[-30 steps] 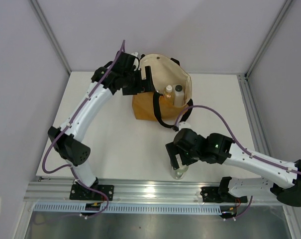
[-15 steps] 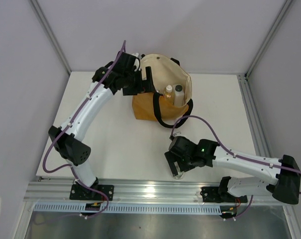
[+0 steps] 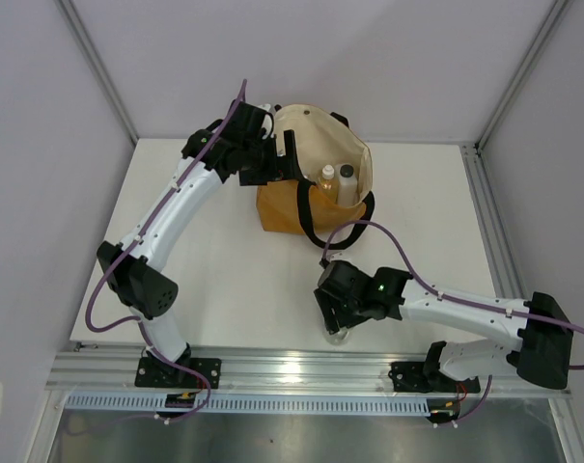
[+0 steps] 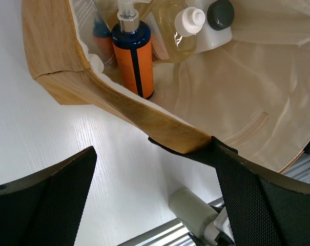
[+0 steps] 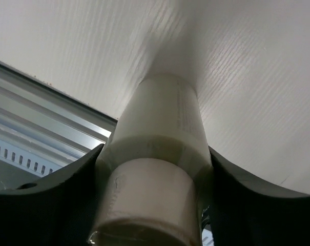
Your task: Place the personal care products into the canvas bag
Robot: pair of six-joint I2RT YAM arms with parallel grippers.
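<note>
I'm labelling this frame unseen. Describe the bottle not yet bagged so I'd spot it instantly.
Look at the table's near edge, beside the metal rail. There the right gripper straddles a clear white-capped bottle. It alone stands outside the canvas bag; the other bottles are inside.

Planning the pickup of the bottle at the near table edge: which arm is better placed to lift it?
Right. The right fingers flank the white-capped bottle on both sides at the near edge. The left fingers stand open at the canvas bag, across the table.
</note>
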